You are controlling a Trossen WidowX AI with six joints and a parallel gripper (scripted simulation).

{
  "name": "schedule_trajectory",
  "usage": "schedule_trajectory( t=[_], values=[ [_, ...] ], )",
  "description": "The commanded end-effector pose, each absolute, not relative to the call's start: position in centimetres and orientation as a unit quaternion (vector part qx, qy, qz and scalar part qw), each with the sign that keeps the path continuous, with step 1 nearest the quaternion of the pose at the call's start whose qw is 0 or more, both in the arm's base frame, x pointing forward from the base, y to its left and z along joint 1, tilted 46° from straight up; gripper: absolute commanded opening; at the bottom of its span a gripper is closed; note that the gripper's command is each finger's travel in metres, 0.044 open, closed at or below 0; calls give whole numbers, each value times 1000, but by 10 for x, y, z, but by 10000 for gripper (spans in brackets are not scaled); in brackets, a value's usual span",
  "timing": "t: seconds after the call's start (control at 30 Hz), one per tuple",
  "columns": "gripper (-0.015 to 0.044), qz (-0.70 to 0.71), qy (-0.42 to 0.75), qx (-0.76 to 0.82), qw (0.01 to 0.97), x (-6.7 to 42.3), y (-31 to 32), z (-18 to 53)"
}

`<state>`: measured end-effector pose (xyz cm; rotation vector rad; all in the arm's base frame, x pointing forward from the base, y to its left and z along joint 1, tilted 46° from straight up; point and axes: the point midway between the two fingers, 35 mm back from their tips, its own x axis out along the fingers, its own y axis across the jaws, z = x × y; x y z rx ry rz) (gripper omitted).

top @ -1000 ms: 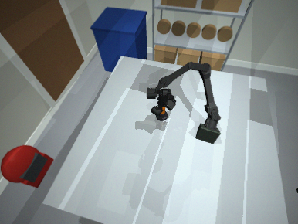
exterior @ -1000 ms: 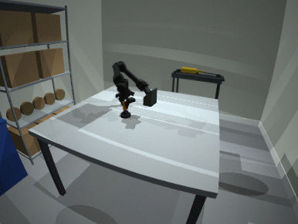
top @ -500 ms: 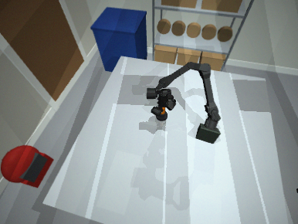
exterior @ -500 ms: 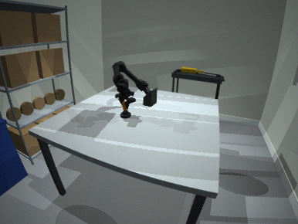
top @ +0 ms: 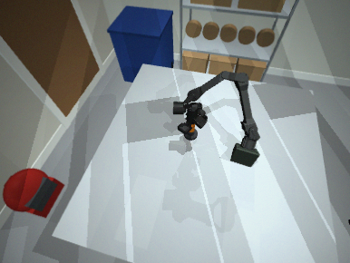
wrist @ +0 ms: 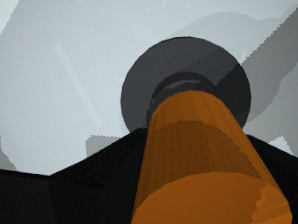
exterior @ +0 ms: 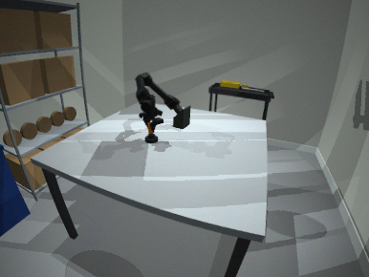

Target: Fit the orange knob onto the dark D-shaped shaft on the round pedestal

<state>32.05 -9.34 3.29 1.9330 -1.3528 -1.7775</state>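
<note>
The orange knob (top: 192,130) (exterior: 150,130) (wrist: 197,150) is upright between the fingers of my gripper (top: 192,125) (exterior: 151,124) (wrist: 192,140), which is shut on it. The dark round pedestal (top: 190,136) (exterior: 151,139) (wrist: 142,70) stands on the table directly below the knob. In the wrist view the knob's lower end overlaps the raised dark ring at the pedestal's middle. The shaft is hidden behind or inside the knob, and its flat side does not show. Whether the knob's lower end touches the pedestal I cannot tell.
The white table (top: 150,190) (exterior: 201,162) carries the pedestal and the arm's dark base (top: 245,155) (exterior: 182,117). A blue bin (top: 142,41), a shelf rack with boxes, a red object (top: 27,188) and a dark side stand with a yellow tool (exterior: 230,84) are beyond the table.
</note>
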Motion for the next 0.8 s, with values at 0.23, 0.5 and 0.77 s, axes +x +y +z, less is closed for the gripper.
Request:
schedule_trajectory(
  t=[0.23,0.5,0.77],
  values=[
    [0,-595,-460,653,90,321,-94,33],
    [0,-606,-446,651,105,323,-88,39],
    [0,-617,-430,648,122,322,-89,35]
  ],
)
